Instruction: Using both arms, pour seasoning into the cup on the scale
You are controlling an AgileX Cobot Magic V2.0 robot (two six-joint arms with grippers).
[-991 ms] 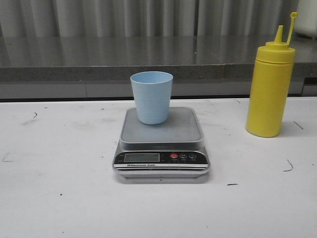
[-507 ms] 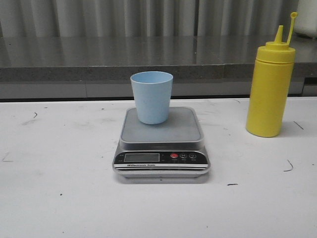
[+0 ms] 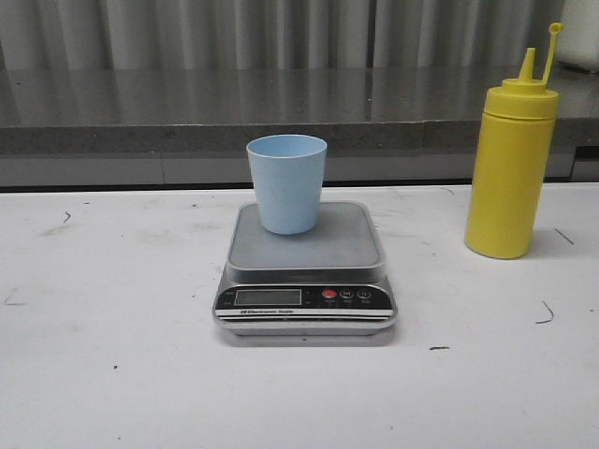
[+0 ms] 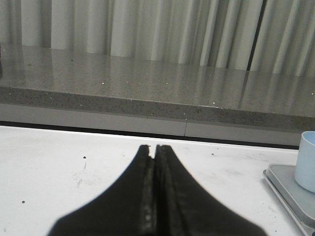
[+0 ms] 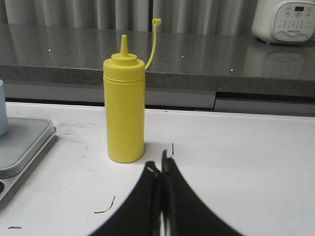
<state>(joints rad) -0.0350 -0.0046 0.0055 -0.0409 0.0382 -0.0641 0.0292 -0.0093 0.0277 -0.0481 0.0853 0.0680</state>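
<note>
On my feed the cup (image 3: 287, 183) sits mid-frame on the scale (image 3: 305, 271); I can't see inside it. The bottle (image 3: 511, 159) stands upright at right, cap off its nozzle. The left gripper (image 4: 152, 148) and right gripper (image 5: 157, 169) are both pinched closed on nothing.

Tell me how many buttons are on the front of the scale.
3: one red button nearest the display, then two dark buttons beside it toward the right, on the scale.
</note>
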